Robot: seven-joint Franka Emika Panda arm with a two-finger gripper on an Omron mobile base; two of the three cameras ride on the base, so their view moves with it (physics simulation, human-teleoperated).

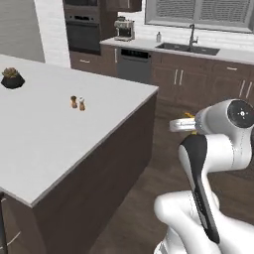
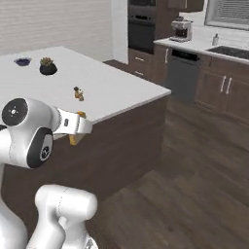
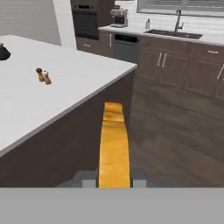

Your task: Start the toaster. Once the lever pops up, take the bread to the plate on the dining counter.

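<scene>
Gripper (image 3: 113, 183) clamped on bread (image 3: 113, 146) (edge-on), beside dining counter (image 3: 65, 94) corner, above floor.

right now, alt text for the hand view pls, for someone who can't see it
The gripper holds the bread edge-on, a golden-yellow slice pointing ahead beside the dining counter. Two small shakers stand on the white top. Beyond are dark wood cabinets, a dishwasher and a sink under a window.

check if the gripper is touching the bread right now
Touching. In the hand view the bread stands edge-on between the gripper fingers, pinched at its lower end.
</scene>
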